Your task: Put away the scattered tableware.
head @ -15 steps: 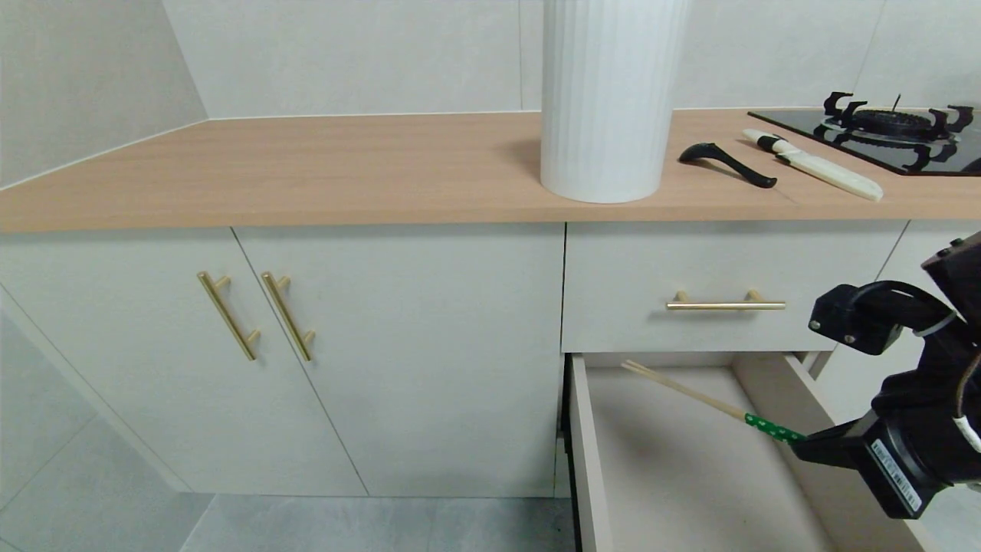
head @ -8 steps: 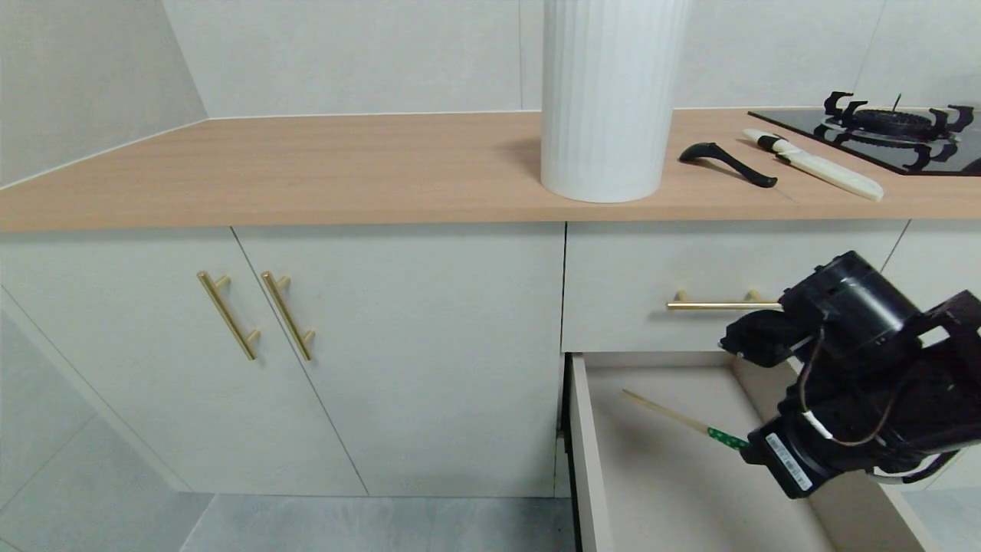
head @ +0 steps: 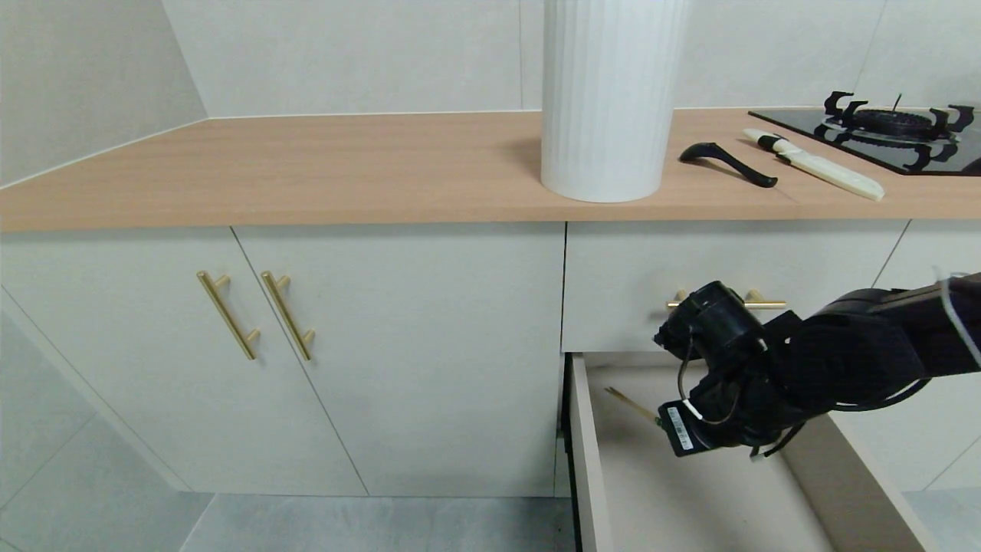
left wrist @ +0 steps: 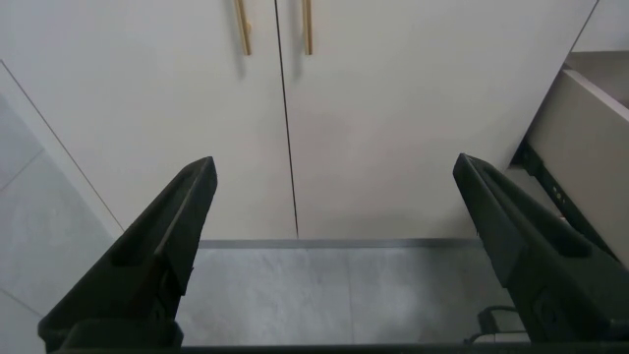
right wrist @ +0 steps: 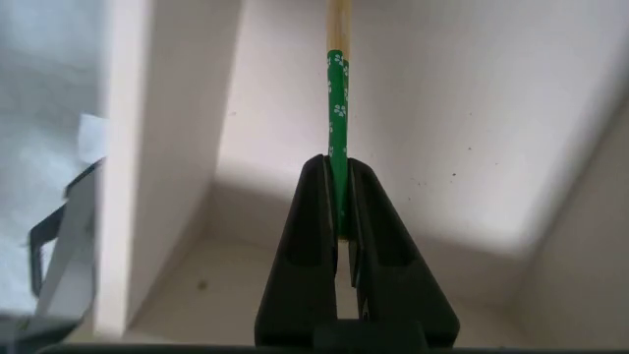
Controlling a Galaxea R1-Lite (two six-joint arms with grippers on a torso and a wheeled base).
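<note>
1. In the head view my right end effector (head: 664,418) sits low inside the open pale drawer (head: 586,452). This drawer is under a closed drawer front with a gold bar handle (head: 726,304). The arm's wrist hides the fingers from this angle.
2. The right wrist view gives me the grip itself. The right end effector (right wrist: 339,169) is clamped on the green patterned end of a wooden chopstick (right wrist: 337,88). I cannot tell whether it is one stick or a pair pressed together.
3. The head view has the bare wooden tip of the chopstick (head: 630,402) sticking out towards the drawer's back left corner, above the drawer floor. I cannot tell whether the tip touches the floor.
4. The left wrist view shows the left end effector (left wrist: 334,167) with its fingers wide apart and gripping nothing. It faces the pale cabinet doors with upright gold handles (left wrist: 242,25), above a grey tiled floor (left wrist: 344,285).
5. The head view also covers the wooden bench (head: 306,169). On it stand a tall white ribbed cylinder (head: 605,100), and to its right lie a black curved utensil (head: 726,163) and a cream-white knife (head: 812,165). Beyond those is a black gas hob (head: 889,126).
</note>
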